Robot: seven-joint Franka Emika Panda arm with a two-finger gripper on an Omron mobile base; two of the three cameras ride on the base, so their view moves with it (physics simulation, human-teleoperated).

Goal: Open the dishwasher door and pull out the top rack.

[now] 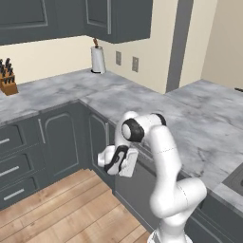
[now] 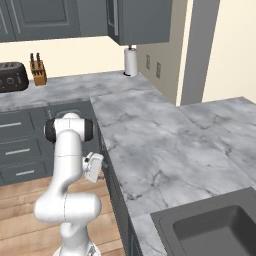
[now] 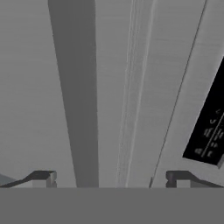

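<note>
A white robot arm reaches for the dishwasher door [image 1: 137, 185], the wide dark grey panel set under the marble counter [image 1: 190, 123], just along from the corner where the counter turns. The gripper [image 3: 111, 179] hangs with its jaws spread wide and nothing between them, close against the top of the door. In the hand view a lighter ridge runs down the door's face between the two fingertips [image 3: 43, 178]; this is probably the bar handle [image 3: 131, 87], with a darker band beside it that looks like its shadow. A black control strip [image 3: 210, 131] sits to one side of it. The door appears shut, flush with the cabinet doors [image 1: 59, 142] beside it, so the top rack, judged to lie behind the door, is out of sight.

The door is likely a stiff, fairly heavy panel hinged at its foot, one that will swing down in an arc, not slide, and may resist at first on its latch. The bar under the counter's edge is the sensible place to take hold: rigid, smooth, and so possibly slippery, it wants a firm close near its middle so the door does not twist. The rack behind it is probably light wire on runners and should roll out with a gentle pull at its front rim.
</note>
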